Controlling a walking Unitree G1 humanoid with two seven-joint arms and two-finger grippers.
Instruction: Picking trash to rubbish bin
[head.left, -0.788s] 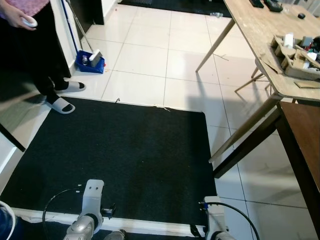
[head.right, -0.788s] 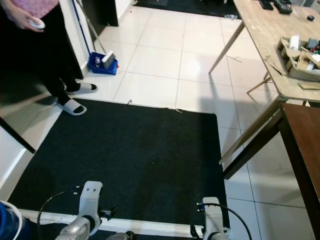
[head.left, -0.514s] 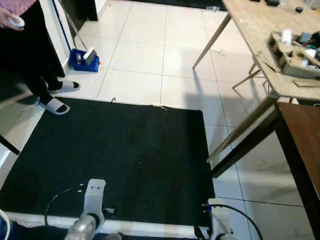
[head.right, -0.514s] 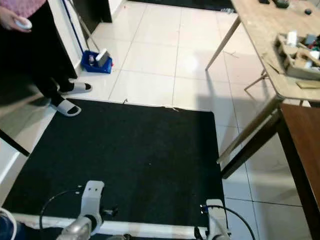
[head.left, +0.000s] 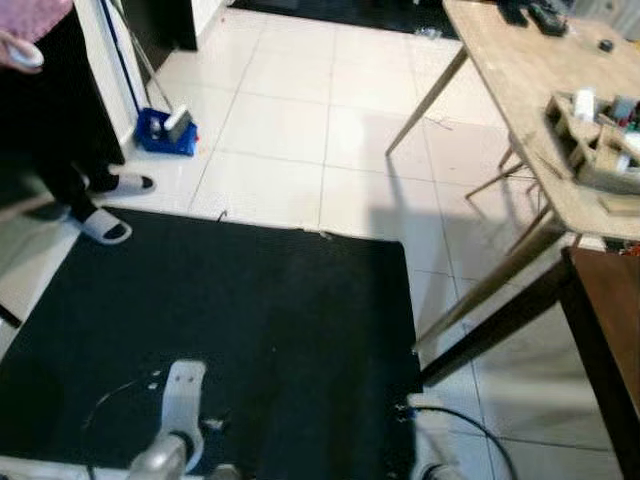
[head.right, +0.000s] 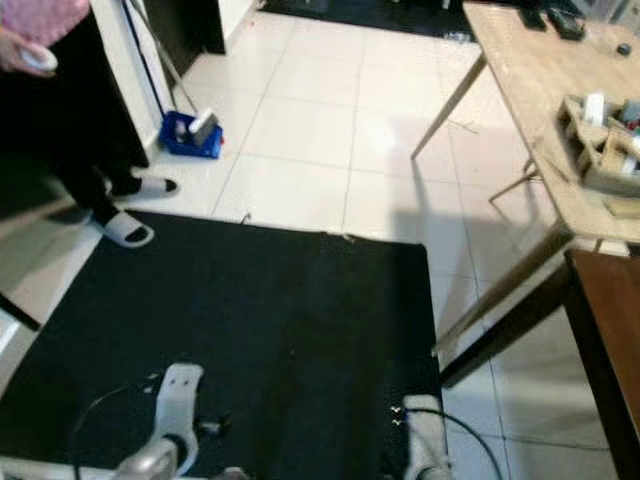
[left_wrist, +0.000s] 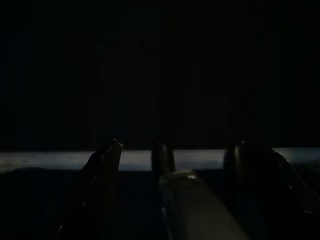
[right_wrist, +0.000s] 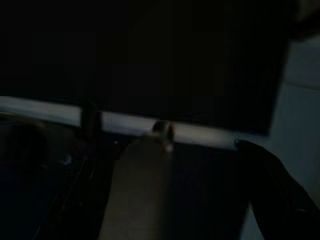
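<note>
- we walk with both arms hanging low over the black mat (head.left: 240, 320); the left claw (left_wrist: 170, 195) and right claw (right_wrist: 165, 185) show in dark wrist views, and we cannot tell whether either is apart or together.
- no rubbish bin is to be made out, and we cannot name any trash with certainty.
- the nearest candidate, a blue dustpan (head.left: 165, 130) holding a few small items, lies well ahead and to the left claw's side, on white tiles just beyond a person's slippers (head.left: 105, 225).
- we judge the left arm nearer to it; the wooden desk (head.left: 530, 70) lies ahead on the right claw's side.
</note>
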